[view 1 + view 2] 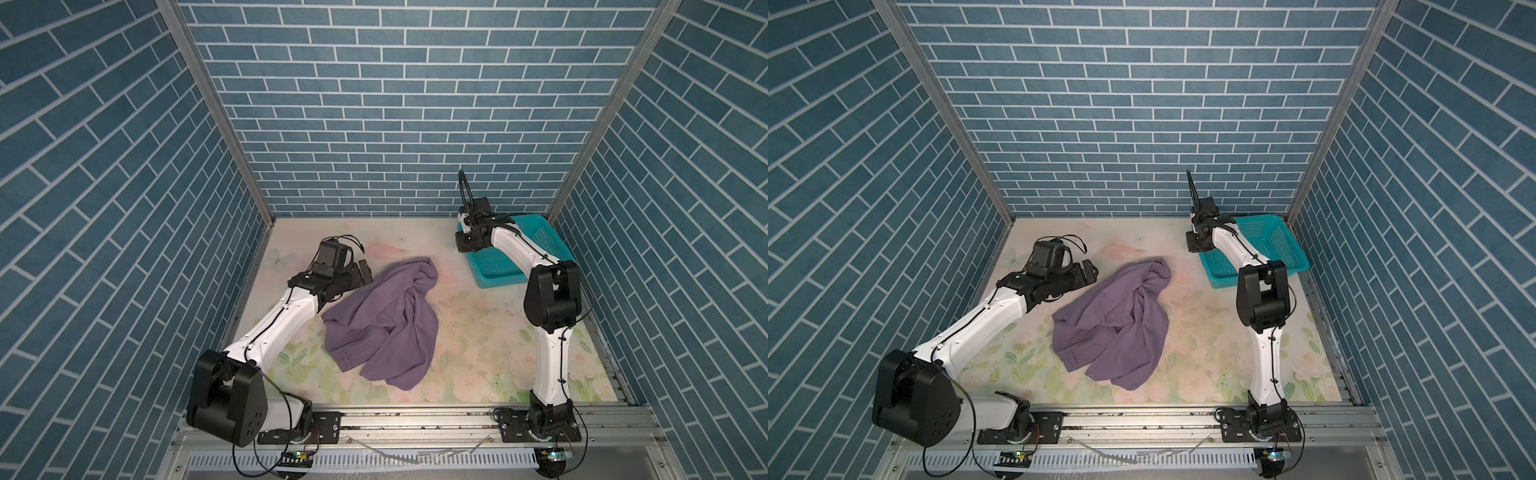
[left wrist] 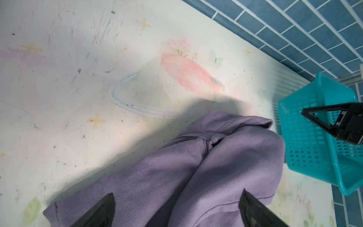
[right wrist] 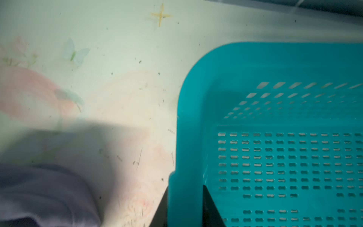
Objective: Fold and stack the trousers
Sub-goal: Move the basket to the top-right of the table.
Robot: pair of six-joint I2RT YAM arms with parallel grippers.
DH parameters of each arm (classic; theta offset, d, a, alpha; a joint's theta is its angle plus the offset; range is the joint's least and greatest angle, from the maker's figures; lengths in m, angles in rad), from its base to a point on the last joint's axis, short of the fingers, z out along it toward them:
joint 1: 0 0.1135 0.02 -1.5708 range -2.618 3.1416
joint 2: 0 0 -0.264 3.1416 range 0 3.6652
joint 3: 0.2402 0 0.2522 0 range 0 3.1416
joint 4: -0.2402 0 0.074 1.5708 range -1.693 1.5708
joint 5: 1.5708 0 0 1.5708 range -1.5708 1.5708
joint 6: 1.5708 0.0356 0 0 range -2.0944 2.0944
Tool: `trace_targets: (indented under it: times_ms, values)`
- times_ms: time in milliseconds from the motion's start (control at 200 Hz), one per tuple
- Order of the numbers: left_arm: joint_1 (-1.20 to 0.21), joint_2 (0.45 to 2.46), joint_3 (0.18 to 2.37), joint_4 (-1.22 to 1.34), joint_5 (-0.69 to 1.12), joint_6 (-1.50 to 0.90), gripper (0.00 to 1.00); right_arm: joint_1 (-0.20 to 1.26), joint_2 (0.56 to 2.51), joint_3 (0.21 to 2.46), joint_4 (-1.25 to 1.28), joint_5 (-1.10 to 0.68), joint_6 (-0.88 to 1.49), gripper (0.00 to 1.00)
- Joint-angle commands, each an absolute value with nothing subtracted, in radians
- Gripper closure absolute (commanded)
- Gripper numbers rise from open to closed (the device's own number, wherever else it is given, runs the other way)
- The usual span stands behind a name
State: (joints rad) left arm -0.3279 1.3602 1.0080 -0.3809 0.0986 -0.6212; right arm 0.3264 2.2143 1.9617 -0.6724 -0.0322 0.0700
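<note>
The muted-purple trousers (image 1: pixel 382 320) (image 1: pixel 1117 324) lie crumpled in a heap in the middle of the floral table. My left gripper (image 1: pixel 363 272) (image 1: pixel 1090 270) hovers at the heap's far left end. In the left wrist view it (image 2: pixel 177 193) stands open, its fingertips wide apart over the cloth (image 2: pixel 196 176), holding nothing. My right gripper (image 1: pixel 465 245) (image 1: pixel 1194 245) is at the left rim of the teal basket (image 1: pixel 532 218), toward its far-left corner. In the right wrist view its (image 3: pixel 186 186) fingers press on both sides of the basket rim (image 3: pixel 188 118). A blurred edge of the trousers (image 3: pixel 39 196) shows there too.
The teal perforated basket (image 1: pixel 1258 218) (image 2: pixel 324 82) stands in the far right corner against the blue brick walls, with nothing in it. Brick-patterned walls close the table on three sides. A metal rail with the arm bases runs along the front edge.
</note>
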Motion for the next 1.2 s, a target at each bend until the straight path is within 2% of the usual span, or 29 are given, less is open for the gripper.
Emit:
trace_targets:
  times_ms: [0, 250, 395, 520, 610, 700, 760, 875, 1025, 1120, 1165, 1180, 1195]
  values:
    - [-0.331, 1.368, 0.996, -0.367, 0.103, -0.627, 0.01, 0.31, 2.318, 2.096, -0.751, -0.114, -0.006, 0.9]
    - [-0.331, 1.37, 0.992, -0.356, 0.095, -0.629, 0.01, 0.252, 2.452, 2.306, -0.759, -0.046, 0.037, 0.9]
    - [-0.331, 1.367, 0.982, -0.357, 0.084, -0.633, 0.01, 0.228, 2.484, 2.347, -0.694, -0.038, 0.082, 0.87]
    - [-0.331, 1.342, 0.976, -0.354, 0.083, -0.636, 0.01, 0.218, 2.518, 2.409, -0.67, -0.063, 0.087, 0.75]
    - [-0.331, 1.319, 0.97, -0.351, 0.074, -0.635, 0.01, 0.217, 2.534, 2.456, -0.672, -0.072, 0.085, 0.63]
    - [-0.334, 1.311, 0.981, -0.362, 0.087, -0.625, 0.01, 0.217, 2.52, 2.484, -0.686, -0.082, 0.105, 0.5]
    - [-0.349, 1.304, 0.993, -0.381, 0.098, -0.607, 0.01, 0.22, 2.483, 2.477, -0.696, -0.129, 0.13, 0.45]
    - [-0.413, 1.281, 1.016, -0.446, 0.066, -0.566, 0.01, 0.245, 2.345, 2.352, -0.667, -0.1, 0.148, 0.4]
    - [-0.505, 1.239, 1.016, -0.563, -0.008, -0.529, 0.04, 0.322, 2.051, 2.02, -0.543, 0.015, 0.121, 0.29]
    - [-0.514, 1.186, 0.97, -0.619, -0.027, -0.55, 0.13, 0.4, 1.863, 1.757, -0.415, 0.067, 0.127, 0.23]
    - [-0.514, 1.159, 0.935, -0.619, -0.025, -0.576, 0.21, 0.443, 1.788, 1.65, -0.363, 0.067, 0.145, 0.2]
    - [-0.514, 1.152, 0.923, -0.615, -0.026, -0.587, 0.23, 0.458, 1.769, 1.618, -0.35, 0.064, 0.156, 0.18]
    - [-0.513, 1.146, 0.911, -0.61, -0.024, -0.597, 0.25, 0.471, 1.751, 1.591, -0.339, 0.058, 0.166, 0.06]
